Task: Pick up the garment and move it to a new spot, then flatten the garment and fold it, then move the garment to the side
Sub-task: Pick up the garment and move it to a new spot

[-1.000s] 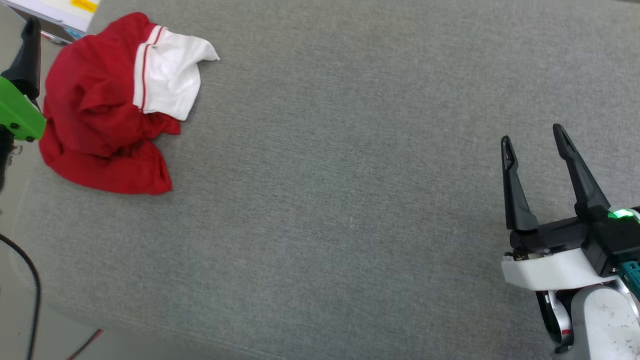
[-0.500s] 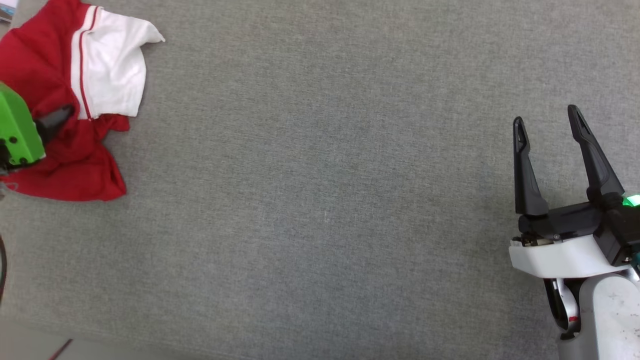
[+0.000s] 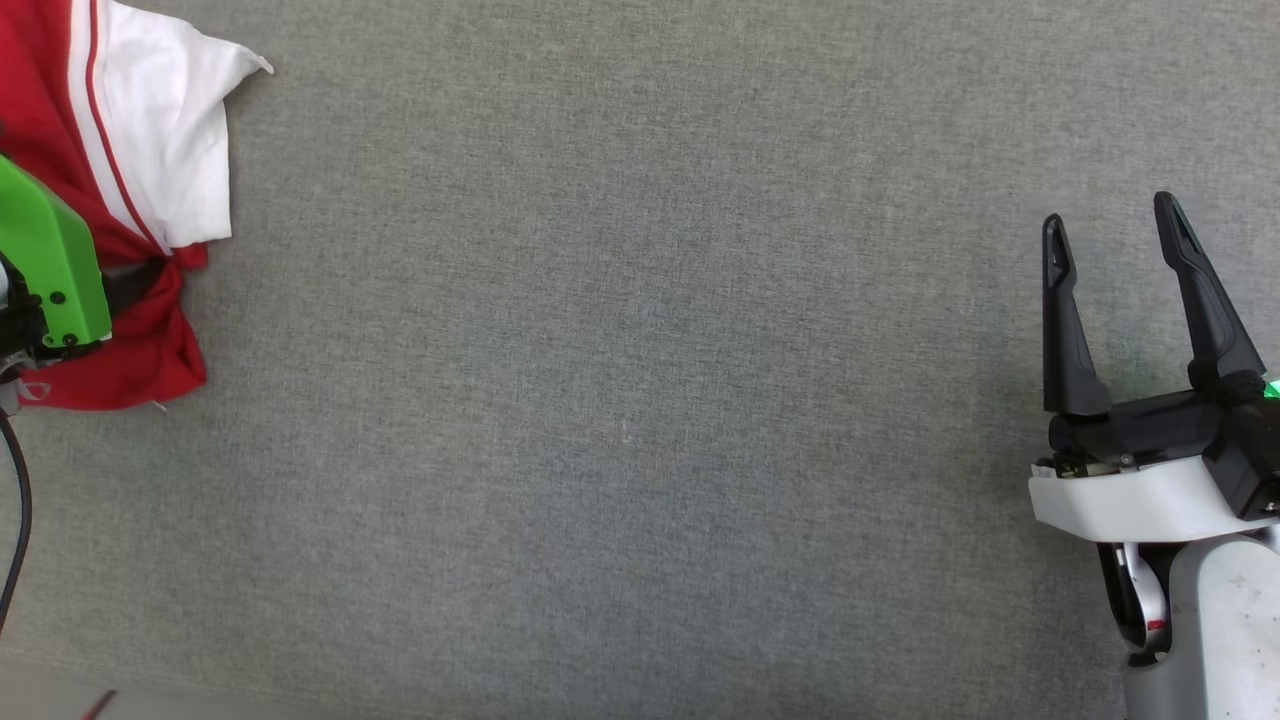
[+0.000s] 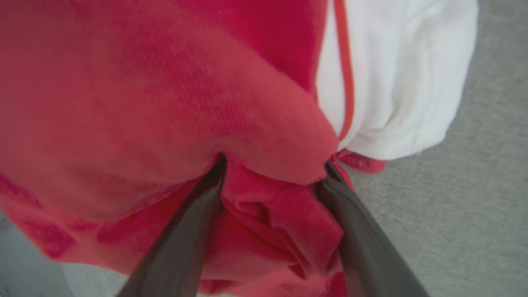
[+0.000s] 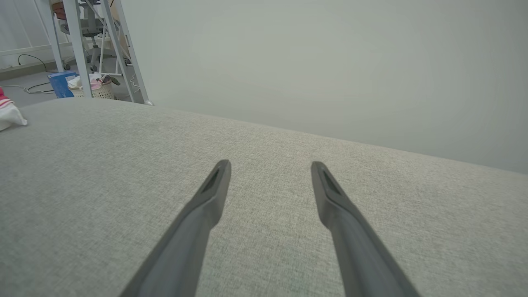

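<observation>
Garment (image 3: 130, 180) lies bunched at the left of the grey surface (image 3: 640, 400), directly beneath our left gripper (image 4: 274, 165), whose spread jaws straddle a red fold without pinching it; our right gripper (image 3: 1112, 215), likewise wide open, hovers well apart, so we judge the left arm should lift

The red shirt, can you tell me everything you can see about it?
The shirt looks like soft red jersey, crumpled in a heap rather than spread flat. A white short sleeve with a red stripe near its seam sticks out on one side. It lies on the grey fabric surface, off to the robot's left. The left gripper has its two dark fingers spread apart and pushed into the red folds, with a bunch of cloth between them.
</observation>
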{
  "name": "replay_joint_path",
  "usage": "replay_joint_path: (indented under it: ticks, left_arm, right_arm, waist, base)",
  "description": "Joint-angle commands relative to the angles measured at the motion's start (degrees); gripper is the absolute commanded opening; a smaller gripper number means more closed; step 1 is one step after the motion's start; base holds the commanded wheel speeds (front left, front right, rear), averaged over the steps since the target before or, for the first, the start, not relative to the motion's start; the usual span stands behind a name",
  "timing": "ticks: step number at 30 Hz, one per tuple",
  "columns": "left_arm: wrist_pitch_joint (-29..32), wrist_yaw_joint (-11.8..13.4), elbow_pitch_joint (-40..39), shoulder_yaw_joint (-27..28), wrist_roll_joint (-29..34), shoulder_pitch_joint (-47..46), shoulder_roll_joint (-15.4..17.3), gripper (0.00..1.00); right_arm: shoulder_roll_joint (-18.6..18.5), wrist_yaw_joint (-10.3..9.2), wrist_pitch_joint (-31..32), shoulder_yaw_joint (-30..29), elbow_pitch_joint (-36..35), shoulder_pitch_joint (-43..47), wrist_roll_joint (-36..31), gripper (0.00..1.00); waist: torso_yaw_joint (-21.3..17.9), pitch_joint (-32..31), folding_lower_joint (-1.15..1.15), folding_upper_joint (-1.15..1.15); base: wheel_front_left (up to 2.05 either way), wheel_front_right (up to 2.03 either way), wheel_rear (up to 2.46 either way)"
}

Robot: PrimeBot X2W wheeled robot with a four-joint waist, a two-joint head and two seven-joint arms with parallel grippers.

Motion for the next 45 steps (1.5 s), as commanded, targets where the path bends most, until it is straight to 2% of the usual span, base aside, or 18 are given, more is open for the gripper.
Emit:
replay_joint_path:
  ticks: [1, 4, 6, 13, 19, 25, 32, 41, 42, 45]
  left_arm:
    - [-1.1, -0.2, 0.9, -2.6, -0.6, 2.2, -3.4, 0.00]
    - [-5.3, -0.2, -0.4, -2.8, -1.6, 1.5, -2.2, 0.00]
    - [-10.1, -0.2, -4.2, -4.4, -1.7, 0.5, 0.1, 0.00]
    - [-14.8, -0.2, -16.6, -10.2, -2.7, 1.2, 4.7, 0.00]
    - [-17.0, -0.2, -27.4, -15.4, -3.1, 1.6, 4.8, 0.00]
    - [-17.0, -0.2, -35.9, -21.5, -2.3, -0.5, 1.6, 0.00]
    - [-18.8, -0.2, -37.5, -28.7, -1.6, -5.3, -5.1, 0.00]
    - [-26.0, -0.2, -27.4, -39.4, -0.3, -11.4, -14.8, 0.00]
    - [-28.3, -0.2, -22.8, -44.4, -0.4, -11.4, -18.2, 0.00]
    - [-29.4, -0.2, -18.9, -47.6, -1.3, -10.0, -21.3, 0.00]
  right_arm:
    - [-0.1, -0.04, -0.3, -0.3, 0.0, -0.9, 0.3, 1.00]
    - [-0.1, -0.04, -0.3, -0.4, 0.3, -0.6, 0.8, 1.00]
    - [-0.1, -0.04, -0.3, -0.3, 0.9, -0.1, 1.9, 1.00]
    - [-0.1, -0.04, -0.3, -1.1, 1.8, 2.5, 4.2, 1.00]
    - [-0.1, -0.04, -0.3, -1.6, 2.2, 4.2, 6.0, 1.00]
    - [-0.1, -0.04, -0.3, -2.0, 2.6, 4.9, 7.4, 1.00]
    - [-0.1, -0.04, -0.3, -2.8, 2.3, 4.8, 8.6, 1.00]
    - [-0.1, -0.04, -0.3, -4.7, 1.8, 3.9, 9.6, 1.00]
    - [-0.1, -0.04, -0.3, -5.1, 1.7, 3.6, 9.9, 1.00]
    - [-0.1, -0.04, -0.3, -5.1, 1.7, 3.4, 10.0, 1.00]
  waist:
    - [0.2, -0.8, 0.00, -0.01]
    - [0.6, -2.6, 0.00, -0.01]
    - [0.8, -5.7, 0.00, -0.01]
    - [1.0, -11.4, 0.00, -0.01]
    - [-0.3, -15.2, 0.00, -0.01]
    - [-3.6, -17.8, 0.00, -0.01]
    - [-8.7, -17.5, 0.00, -0.01]
    - [-14.2, -14.5, 0.00, -0.01]
    - [-14.6, -13.4, 0.00, -0.01]
    - [-14.7, -12.5, 0.00, -0.01]
  base:
    - [0.00, 0.00, 0.00]
    - [0.00, 0.00, 0.00]
    - [0.00, 0.00, 0.00]
    - [0.00, 0.00, 0.00]
    - [0.00, 0.00, 0.00]
    - [0.00, 0.00, 0.00]
    - [0.00, 0.00, 0.00]
    - [0.00, 0.00, 0.00]
    - [0.00, 0.00, 0.00]
    - [0.00, 0.00, 0.00]
